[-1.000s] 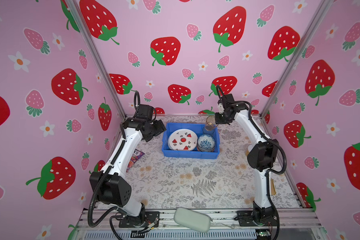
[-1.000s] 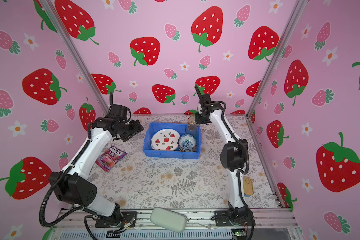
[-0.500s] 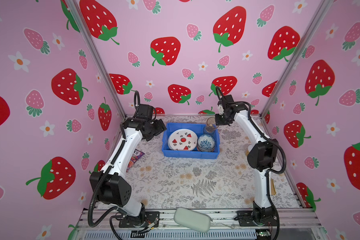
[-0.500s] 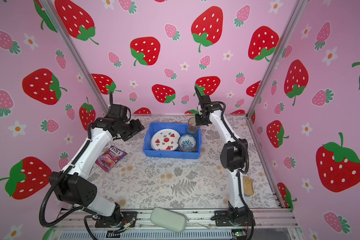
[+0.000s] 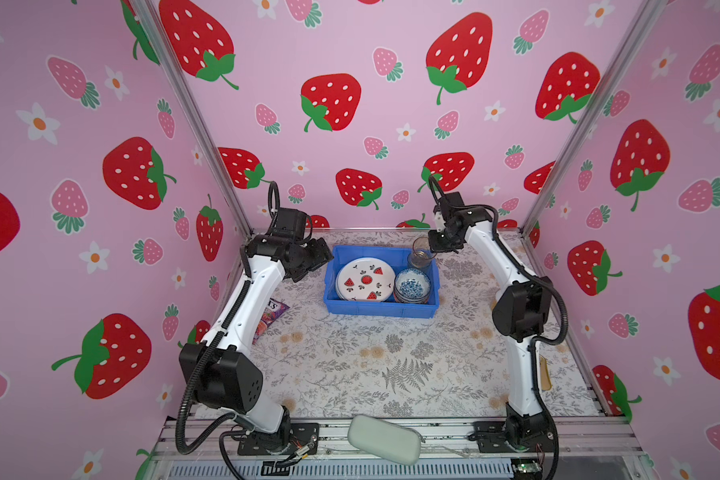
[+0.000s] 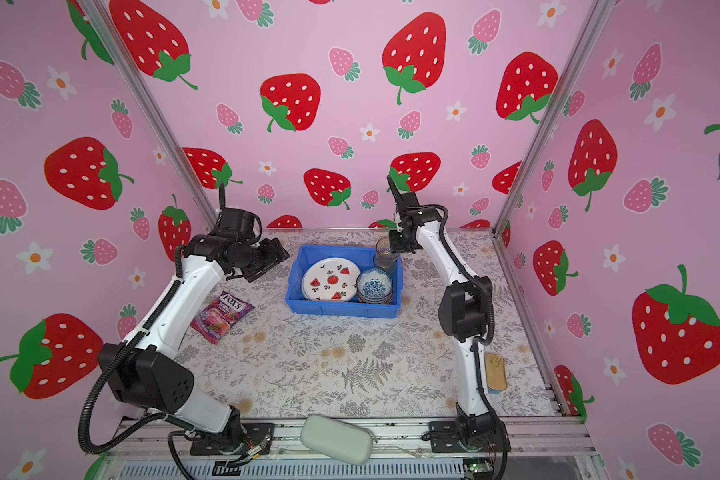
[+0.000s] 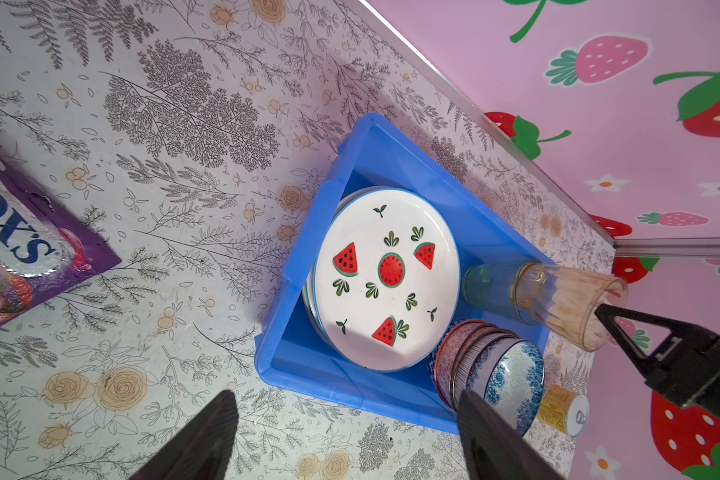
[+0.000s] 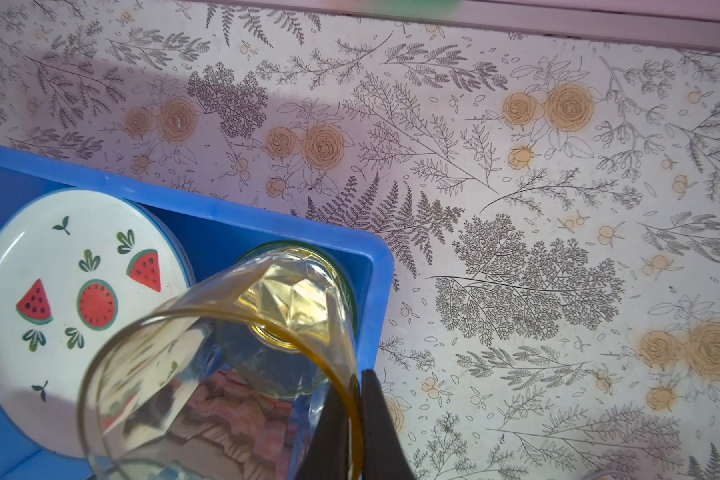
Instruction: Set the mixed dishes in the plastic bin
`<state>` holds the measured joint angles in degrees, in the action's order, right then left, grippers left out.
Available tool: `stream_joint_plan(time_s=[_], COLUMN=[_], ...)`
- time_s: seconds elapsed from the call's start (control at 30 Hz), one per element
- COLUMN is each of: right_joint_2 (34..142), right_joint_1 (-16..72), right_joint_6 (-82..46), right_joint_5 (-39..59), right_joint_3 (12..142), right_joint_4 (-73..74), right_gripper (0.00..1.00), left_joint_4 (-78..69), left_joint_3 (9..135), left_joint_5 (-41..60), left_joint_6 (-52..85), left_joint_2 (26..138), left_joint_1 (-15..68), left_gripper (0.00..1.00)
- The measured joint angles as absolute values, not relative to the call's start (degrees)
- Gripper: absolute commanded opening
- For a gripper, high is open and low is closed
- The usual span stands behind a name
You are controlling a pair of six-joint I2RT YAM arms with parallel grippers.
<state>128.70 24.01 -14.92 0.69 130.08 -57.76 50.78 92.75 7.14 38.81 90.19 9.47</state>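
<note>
My right gripper is closed on the rim of the amber tumbler: one finger is inside the mouth and one is outside, with the glass wall pinched between them. The tumbler hangs downward from my fingers, so its long axis runs from the rim at my fingertips to its base below. The base sits in the mouth of the green tumbler. The green one stands in the far right corner of the plastic bin, behind the stack of small bowls and beside the watermelon plate.

In the left wrist view the two glasses lie almost on one line, the amber one above the green one. I cannot tell if the base is already fully down inside.

I judge that the next move depends on this line. The amber glass must go straight down along its own axis into the green glass, and only then should I let go. If I open while it leans, it may tip against the bin wall or onto the bowls.

My left gripper has its fingers wide apart and holds nothing. It hovers beside the left end of the bin, well apart from the tumblers, so the right arm is the one for this step
</note>
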Motion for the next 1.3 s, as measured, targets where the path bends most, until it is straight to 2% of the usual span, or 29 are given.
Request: stream_joint_plan(time_s=[0.17, 0.33, 0.57, 0.9, 1.07, 1.13, 1.3], right_joint_2=[130.69, 130.91, 131.35, 130.72, 125.97, 122.50, 108.29], right_joint_1=[24.49, 24.64, 24.86, 24.91, 24.21, 23.66, 19.77], right_joint_6=[-14.94, -14.96, -15.38, -15.22, -15.18, -15.05, -14.52], right_joint_5=[0.49, 0.45, 0.43, 0.45, 0.75, 1.65, 4.01], right_joint_3=[130.10, 130.37, 131.20, 132.79, 132.77, 132.16, 121.97], right_joint_4=[-57.80, -57.80, -57.43, -57.54, -57.98, -57.67, -53.01], right_gripper=[0.02, 0.15, 0.41, 0.51, 0.59, 0.63, 0.82], left_joint_4=[50.76, 50.76, 50.76, 50.74, 50.74, 50.70, 46.89], left_joint_3=[92.75, 92.71, 92.58, 92.33, 91.64, 90.78, 85.78], left_joint_5=[7.14, 7.16, 7.16, 7.73, 8.08, 8.10, 8.21], left_joint_6=[38.81, 38.79, 38.79, 38.54, 37.60, 37.26, 35.20], left_joint_2=[90.37, 90.59, 90.59, 90.61, 89.93, 88.75, 82.67], left_joint_1=[9.47, 9.47, 9.47, 9.23, 8.95, 8.60, 8.25], left_gripper=[0.86, 0.86, 0.86, 0.88, 0.99, 0.99, 0.99])
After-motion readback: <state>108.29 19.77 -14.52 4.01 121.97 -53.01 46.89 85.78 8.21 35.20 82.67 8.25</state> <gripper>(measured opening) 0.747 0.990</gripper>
